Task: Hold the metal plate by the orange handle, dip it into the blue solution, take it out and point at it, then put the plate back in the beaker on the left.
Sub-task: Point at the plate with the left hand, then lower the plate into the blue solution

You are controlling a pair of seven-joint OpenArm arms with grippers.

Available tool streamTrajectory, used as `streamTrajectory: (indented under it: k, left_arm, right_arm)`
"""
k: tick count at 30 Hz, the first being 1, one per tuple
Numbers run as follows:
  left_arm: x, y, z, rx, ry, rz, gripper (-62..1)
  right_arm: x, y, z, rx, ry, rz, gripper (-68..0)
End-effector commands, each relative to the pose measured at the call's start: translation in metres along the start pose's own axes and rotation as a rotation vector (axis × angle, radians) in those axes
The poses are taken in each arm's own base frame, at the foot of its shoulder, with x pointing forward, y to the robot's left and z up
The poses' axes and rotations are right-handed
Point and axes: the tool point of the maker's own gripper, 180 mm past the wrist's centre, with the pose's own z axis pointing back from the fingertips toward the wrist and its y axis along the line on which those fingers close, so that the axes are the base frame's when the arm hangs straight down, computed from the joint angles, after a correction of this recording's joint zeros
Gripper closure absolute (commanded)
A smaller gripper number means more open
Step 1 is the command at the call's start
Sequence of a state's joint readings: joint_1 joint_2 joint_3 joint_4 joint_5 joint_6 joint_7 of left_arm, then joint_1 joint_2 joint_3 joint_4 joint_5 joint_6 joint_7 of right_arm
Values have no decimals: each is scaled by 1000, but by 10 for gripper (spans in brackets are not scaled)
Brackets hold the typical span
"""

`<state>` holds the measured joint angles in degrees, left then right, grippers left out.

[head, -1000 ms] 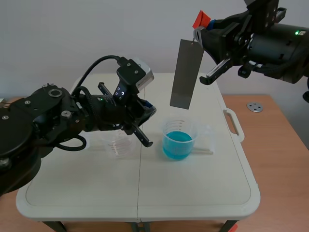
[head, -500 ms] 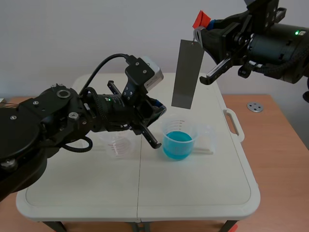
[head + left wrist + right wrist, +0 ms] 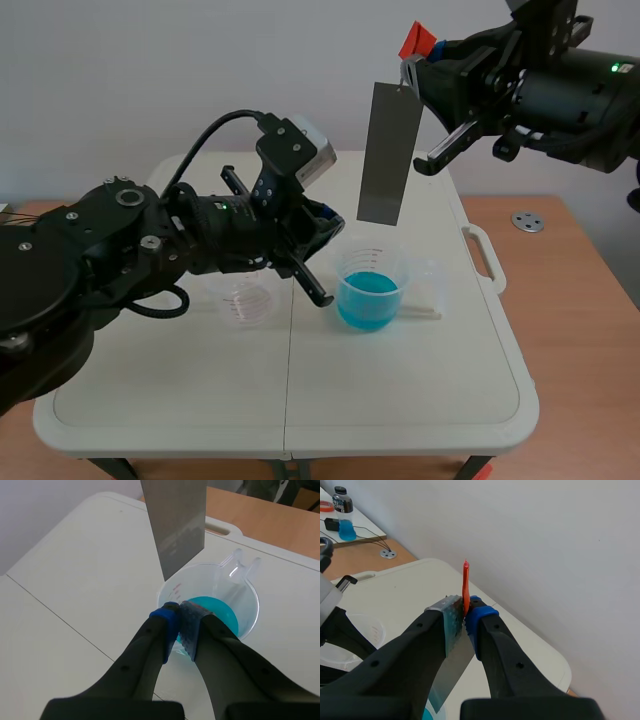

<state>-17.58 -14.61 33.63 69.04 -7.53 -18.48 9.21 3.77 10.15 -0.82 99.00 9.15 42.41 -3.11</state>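
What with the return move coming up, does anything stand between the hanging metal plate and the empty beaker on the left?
Yes: the left arm. The left gripper, shut, sits near the metal plate's lower edge, and the arm behind it seems to hang over the empty beaker, across the plate's way.

A grey metal plate (image 3: 388, 152), with an orange handle (image 3: 417, 41) at its top, is hung upright above the beaker of blue solution (image 3: 371, 290). An empty clear beaker (image 3: 250, 298) is set to that beaker's left.
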Motion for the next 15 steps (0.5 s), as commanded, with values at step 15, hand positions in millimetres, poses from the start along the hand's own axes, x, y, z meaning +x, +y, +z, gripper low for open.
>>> streamTrajectory:
  k: [15]
  left_arm:
    - [-37,61,170,213,57,80,-17]
  right_arm:
    - [6,9,5,13,-38,-31,-13]
